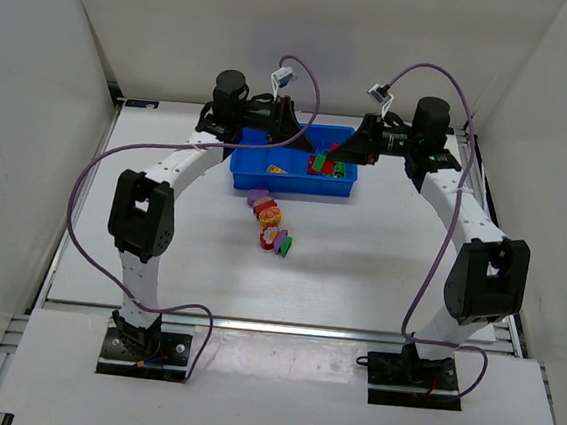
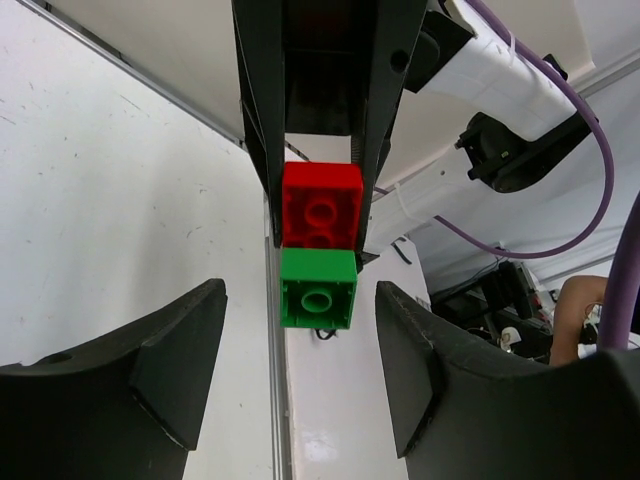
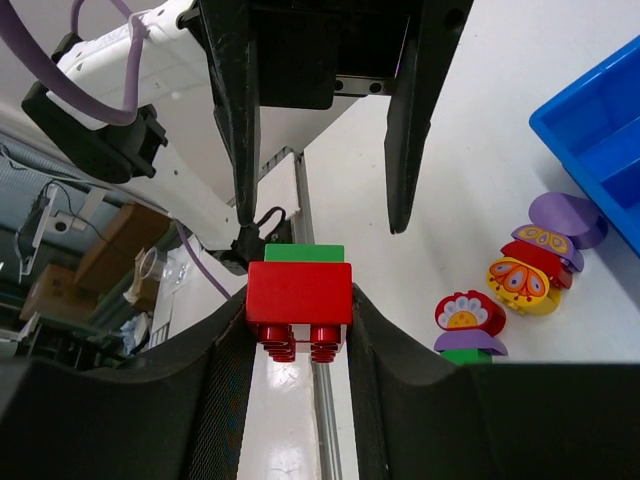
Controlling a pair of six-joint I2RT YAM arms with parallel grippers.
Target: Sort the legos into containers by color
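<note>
Tightly pinched: glossy studded red brick (image 3: 298, 292), green brick (image 3: 303, 253).

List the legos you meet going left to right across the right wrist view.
red lego gripped in the right end effector → flower-faced lego → yellow lego → purple lego

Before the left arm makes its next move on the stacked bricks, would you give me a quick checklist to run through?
1. Verify right end effector shut on red brick: ok.
2. Verify green brick joined to red brick: ok.
3. Verify left end effector open: ok.
4. Verify green brick lies between left fingers: ok.
5. Verify left fingers reach far enough to grip it: cannot tell.
</note>
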